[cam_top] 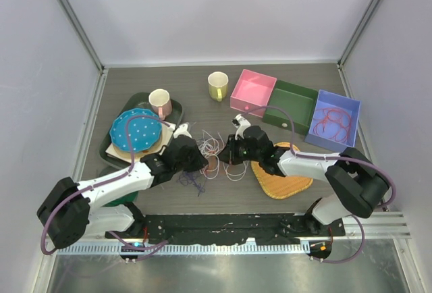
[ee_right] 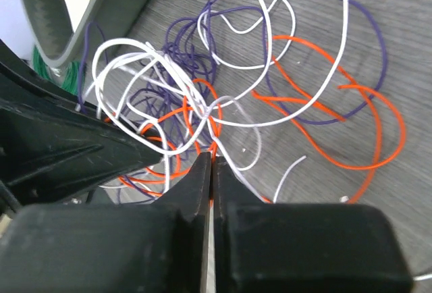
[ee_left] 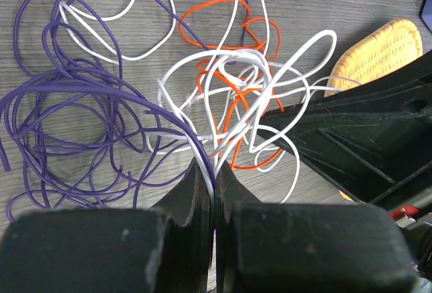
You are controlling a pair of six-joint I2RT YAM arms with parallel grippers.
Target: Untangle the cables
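**View from above, left to right.** On the left of the worktop [cam_top: 121, 80] I see a dark tray [cam_top: 177, 109] carrying a blue dotted plate [cam_top: 136, 131] and a pink cup [cam_top: 160, 100]. The left arm [cam_top: 115, 183] reaches from its base towards the middle. Its jaws meet the cables [cam_top: 214, 150], which lie in one loose heap at the centre of the worktop. The right arm [cam_top: 304, 163] comes in from the other side over a woven yellow mat [cam_top: 280, 185]. Behind them stand a pink box [cam_top: 253, 90], a green box [cam_top: 293, 104] and a blue box [cam_top: 334, 121]. The blue box holds a few thin red loops.

**Left wrist view.** The left jaws are pressed together on a white cable [ee_left: 297, 57] where it leaves the knot. The purple cable [ee_left: 67, 90] spreads in loose loops to the left. The orange cable [ee_left: 216, 3] is threaded through the white loops in the middle.

**Right wrist view.** The right jaws are also closed, and they pinch strands just below the white knot. I see white in the gap with orange close beside it, but I cannot tell whether both are caught.

**Progress, as I judge it.** The task is not far along. All three colours cross at one central knot and none lies free. The purple lies mostly to one side, which suggests it may part first. Pulling the strands apart and laying each one separately remain to be done.
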